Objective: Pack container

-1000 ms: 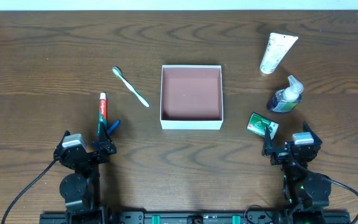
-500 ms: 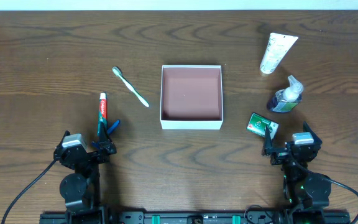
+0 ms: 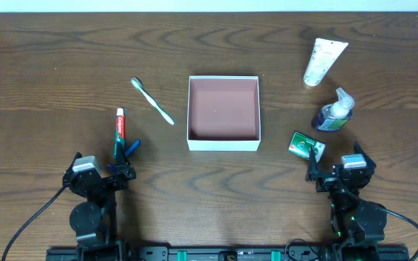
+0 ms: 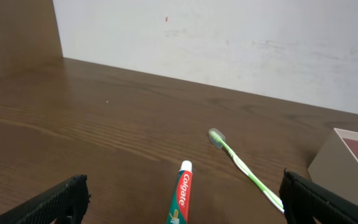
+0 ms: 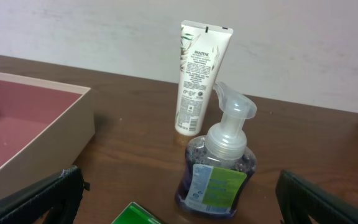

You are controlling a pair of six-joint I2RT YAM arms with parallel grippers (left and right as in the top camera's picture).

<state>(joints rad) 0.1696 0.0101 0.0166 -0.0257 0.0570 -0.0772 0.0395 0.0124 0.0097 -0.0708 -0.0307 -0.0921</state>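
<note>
only partly — container [image 5: 48, 152], green box [image 5: 134, 214]

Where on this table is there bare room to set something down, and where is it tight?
Bare: the wide strip on the robot's side of the container, between the left gripper and right gripper; also the far-left corner beyond the toothbrush. Tight: the right side, where white tube, pump bottle and green packet cluster.
</note>
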